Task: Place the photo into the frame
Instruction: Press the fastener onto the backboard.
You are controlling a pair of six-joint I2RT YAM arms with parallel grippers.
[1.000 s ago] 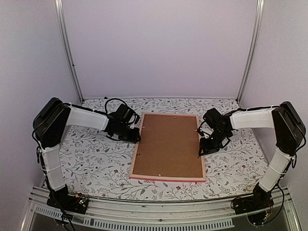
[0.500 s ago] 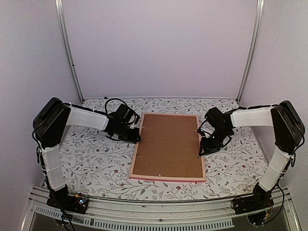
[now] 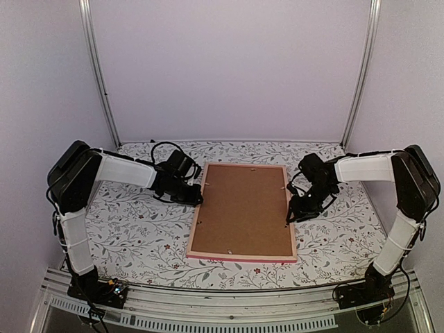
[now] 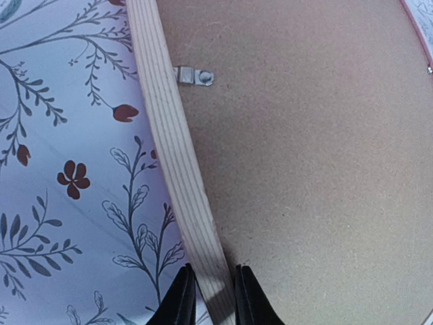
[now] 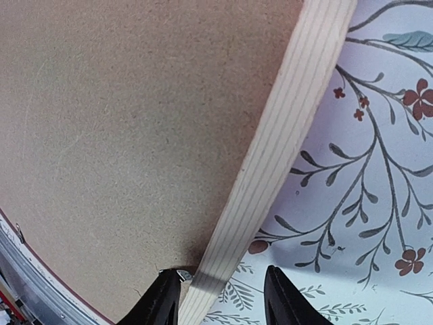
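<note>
**Top view:** the frame [image 3: 240, 257] lies back-up at mid-worktop [image 3: 139, 236], with a brown backing board [image 3: 243, 208] seated inside it. The left end effector [image 3: 196, 200] is at its 10 o'clock rail and the right end effector [image 3: 290, 214] at 3 o'clock.

**Left wrist view:** the fingers [image 4: 181, 301] are clenched on the frame's pale wooden rail, with a metal clip [image 4: 195, 76] toward 12 o'clock.

**Right wrist view:** the end effector is released and straddles the rail, with a gap on its 3 o'clock side.

A lab test booth: plain white walls [image 3: 229, 69], aluminium rails [image 3: 98, 80], floral tablecloth [image 3: 139, 229].
</note>
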